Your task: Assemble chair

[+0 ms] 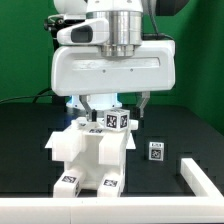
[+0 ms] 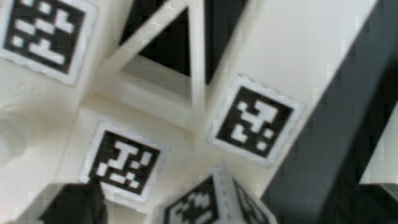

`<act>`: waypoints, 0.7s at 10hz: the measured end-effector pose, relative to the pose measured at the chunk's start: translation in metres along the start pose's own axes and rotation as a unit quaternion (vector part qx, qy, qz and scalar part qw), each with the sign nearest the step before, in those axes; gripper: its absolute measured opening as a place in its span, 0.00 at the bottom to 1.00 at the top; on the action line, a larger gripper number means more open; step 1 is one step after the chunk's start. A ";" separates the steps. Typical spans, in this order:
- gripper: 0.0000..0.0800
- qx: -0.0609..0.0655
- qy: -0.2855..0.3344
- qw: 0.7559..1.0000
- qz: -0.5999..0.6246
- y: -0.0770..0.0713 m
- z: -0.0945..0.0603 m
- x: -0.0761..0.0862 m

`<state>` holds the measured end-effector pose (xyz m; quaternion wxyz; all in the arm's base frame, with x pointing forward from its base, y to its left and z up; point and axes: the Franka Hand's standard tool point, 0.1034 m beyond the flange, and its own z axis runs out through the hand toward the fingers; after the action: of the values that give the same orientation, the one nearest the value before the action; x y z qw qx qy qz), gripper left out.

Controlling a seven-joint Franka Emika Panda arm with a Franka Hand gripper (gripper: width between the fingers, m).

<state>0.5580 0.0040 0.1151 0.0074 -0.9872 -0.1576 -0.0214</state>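
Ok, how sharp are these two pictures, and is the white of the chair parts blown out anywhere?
Wrist view: soft and blurred all over, the nearest tag has smeared edges, and nothing is crisp. Exterior view: noticeably sharper, but the white chair is bleached nearly flat against the black table, so its surfaces show little detail.

Exterior view: the camera faces the arm (image 1: 110, 35) head-on from slightly above the desk (image 1: 185, 130), set back enough to frame the tool (image 1: 113, 106) and the chair (image 1: 95, 150) beneath it. Wrist view: the camera sits just behind the tool and looks down at very close range, blurred, onto the same chair's tagged top (image 2: 249, 118).
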 end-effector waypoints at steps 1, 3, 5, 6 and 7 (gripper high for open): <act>0.81 -0.004 -0.001 0.998 -0.064 0.001 0.000 0.001; 0.81 -0.018 0.001 0.971 -0.239 0.000 -0.005 0.009; 0.70 -0.017 0.001 0.976 -0.219 0.001 -0.004 0.008; 0.53 -0.017 0.001 0.976 -0.217 0.001 -0.004 0.008; 0.53 -0.017 0.002 0.984 -0.177 0.000 -0.004 0.008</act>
<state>0.5654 0.0059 0.1193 -0.0129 -0.9438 -0.3291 -0.0267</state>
